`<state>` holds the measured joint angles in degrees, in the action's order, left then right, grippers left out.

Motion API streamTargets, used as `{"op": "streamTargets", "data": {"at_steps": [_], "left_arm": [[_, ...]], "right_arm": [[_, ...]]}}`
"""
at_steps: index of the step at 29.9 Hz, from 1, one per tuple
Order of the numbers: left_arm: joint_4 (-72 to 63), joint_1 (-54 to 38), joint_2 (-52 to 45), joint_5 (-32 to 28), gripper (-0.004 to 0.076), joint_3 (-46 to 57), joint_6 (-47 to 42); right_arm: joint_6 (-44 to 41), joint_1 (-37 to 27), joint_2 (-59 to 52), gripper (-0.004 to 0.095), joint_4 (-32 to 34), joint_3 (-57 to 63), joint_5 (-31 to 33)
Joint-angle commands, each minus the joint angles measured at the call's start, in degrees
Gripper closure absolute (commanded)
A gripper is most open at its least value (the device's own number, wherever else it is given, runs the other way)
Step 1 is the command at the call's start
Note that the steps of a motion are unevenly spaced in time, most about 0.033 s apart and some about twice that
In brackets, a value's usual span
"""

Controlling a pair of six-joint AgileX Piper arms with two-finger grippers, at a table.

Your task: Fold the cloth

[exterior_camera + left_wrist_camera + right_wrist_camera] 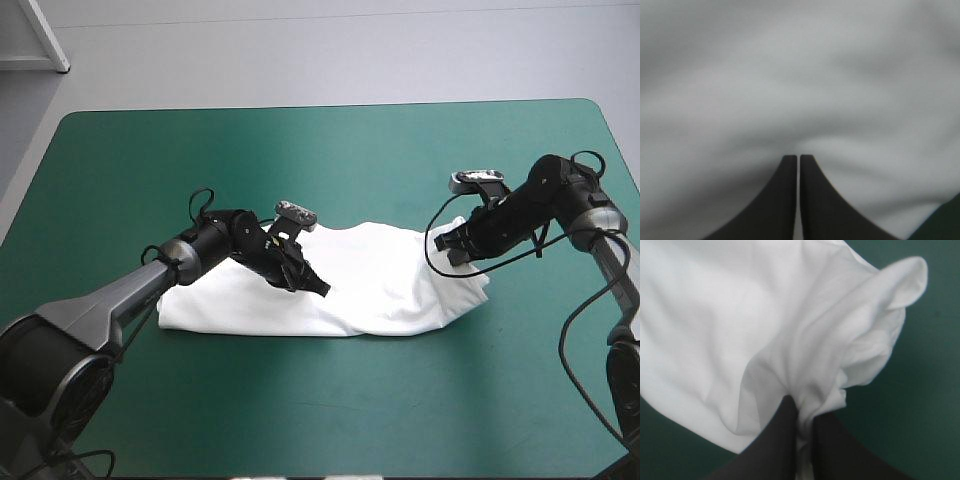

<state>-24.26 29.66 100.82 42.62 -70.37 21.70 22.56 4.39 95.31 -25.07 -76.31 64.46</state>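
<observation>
**The right claw pinches the T-shirt at mid-tabletop**

The white T-shirt (385,290) lies as a long, rumpled band across the middle of the tabletop (330,140). It runs from left to right and is well apart from every edge. The left claw (320,288) is down on the band near its middle, a little toward the left end. In its wrist view the black fingers (772,205) stand all but together with nothing held between them. The cloth lies loose beyond their tips, and white fills nearly everything ahead. The right claw (455,250) sits at the band's right end, on the side toward the far edge. Its fingers (835,447) are clamped on a gathered fold, from which creases fan out. Beside it a loose lobe of cloth curls up over the teal-green cover (925,390).
</observation>
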Motion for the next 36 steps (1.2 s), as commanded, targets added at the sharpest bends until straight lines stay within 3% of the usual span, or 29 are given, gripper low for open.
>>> {"op": "streamTargets", "data": {"at_steps": [1, 9, 22, 36], "left_arm": [[10.7, -0.3, -8.6, 3.2, 0.0705, -5.1, -6.5], [40.8, -2.8, -23.2, 17.2, 0.0705, -15.2, -19.6], [44.8, -3.7, -31.4, 30.2, 0.0705, -31.1, -20.0], [44.6, -3.7, -31.4, 31.0, 0.0705, -31.6, -19.6]], "right_arm": [[0.1, 2.0, -2.8, 0.0920, -4.7, -5.0, 1.2], [-2.3, 10.1, -2.1, 0.0919, -8.8, -13.8, 1.4], [-8.3, 28.9, 11.0, 0.0919, -9.2, -31.2, 0.1], [-13.2, 36.5, 31.4, 0.0919, -11.9, -56.6, 3.1]]}}
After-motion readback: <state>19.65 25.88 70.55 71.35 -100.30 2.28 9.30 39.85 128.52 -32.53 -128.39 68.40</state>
